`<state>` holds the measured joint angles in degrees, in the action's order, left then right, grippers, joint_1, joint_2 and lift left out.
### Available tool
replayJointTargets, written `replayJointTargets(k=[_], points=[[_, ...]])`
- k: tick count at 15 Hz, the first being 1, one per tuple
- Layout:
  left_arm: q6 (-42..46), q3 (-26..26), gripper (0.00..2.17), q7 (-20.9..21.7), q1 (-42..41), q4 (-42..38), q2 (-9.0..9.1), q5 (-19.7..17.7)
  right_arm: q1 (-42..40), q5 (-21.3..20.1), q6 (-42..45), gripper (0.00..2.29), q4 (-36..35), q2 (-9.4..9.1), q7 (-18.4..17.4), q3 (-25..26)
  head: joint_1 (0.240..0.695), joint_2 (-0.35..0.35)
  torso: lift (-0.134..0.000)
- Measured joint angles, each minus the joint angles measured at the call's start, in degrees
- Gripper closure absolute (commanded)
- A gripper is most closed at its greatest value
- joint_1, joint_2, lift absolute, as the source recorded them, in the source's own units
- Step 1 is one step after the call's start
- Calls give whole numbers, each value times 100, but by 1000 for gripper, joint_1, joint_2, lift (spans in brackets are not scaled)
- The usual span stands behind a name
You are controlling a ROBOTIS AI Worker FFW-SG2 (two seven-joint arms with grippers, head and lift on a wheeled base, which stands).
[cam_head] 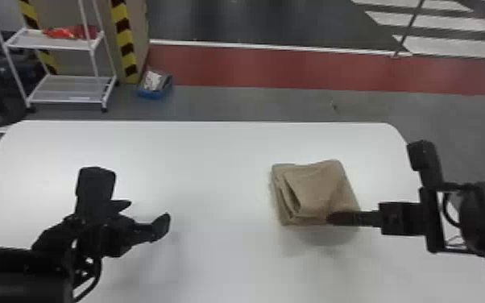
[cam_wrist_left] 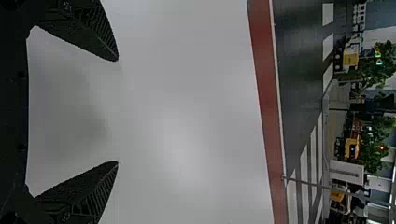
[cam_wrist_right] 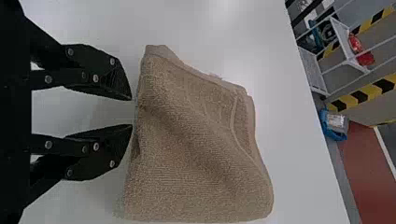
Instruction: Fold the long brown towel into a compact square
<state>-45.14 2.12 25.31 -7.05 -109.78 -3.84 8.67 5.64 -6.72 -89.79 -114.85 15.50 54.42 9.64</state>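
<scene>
The left gripper (cam_head: 148, 210) stands wide open; the right gripper (cam_head: 331, 218) points inward from the right, its fingers (cam_wrist_right: 105, 77) slightly parted

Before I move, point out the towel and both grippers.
Brown towel (cam_head: 314, 189): head view, on its top layer.
Right gripper (cam_wrist_right: 131, 112): right wrist view, midway between the tips of its fingers.
Left gripper (cam_wrist_left: 117, 112): left wrist view, midway between its fingers' tips.

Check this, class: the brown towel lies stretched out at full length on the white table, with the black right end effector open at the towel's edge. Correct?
No: the head view shows the brown towel folded into a roughly square bundle. It lies on the white table, with the black right end effector open at the towel's edge.
</scene>
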Motion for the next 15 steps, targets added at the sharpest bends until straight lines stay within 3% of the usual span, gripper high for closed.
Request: replayJointTargets(k=[4, 6, 10, 15], points=[[-1, -18, 97, 0, -33, -9, -2, 3, 118, 189, 0, 93, 70, -229, -36, 92, 695, -87, -124], [0, -48, 97, 0, -54, -10, -3, 0, 301, 400, 0, 97, 121, -302, -290, 221, 695, -84, -124], [15, -46, 97, 8, -69, -10, -3, -6, 738, 374, 0, 100, 717, -418, -505, 46, 695, -76, -124], [33, -157, 97, 53, -103, -14, -8, -6, 631, 420, 0, 124, 725, -413, 38, 95, 695, -46, -124]])
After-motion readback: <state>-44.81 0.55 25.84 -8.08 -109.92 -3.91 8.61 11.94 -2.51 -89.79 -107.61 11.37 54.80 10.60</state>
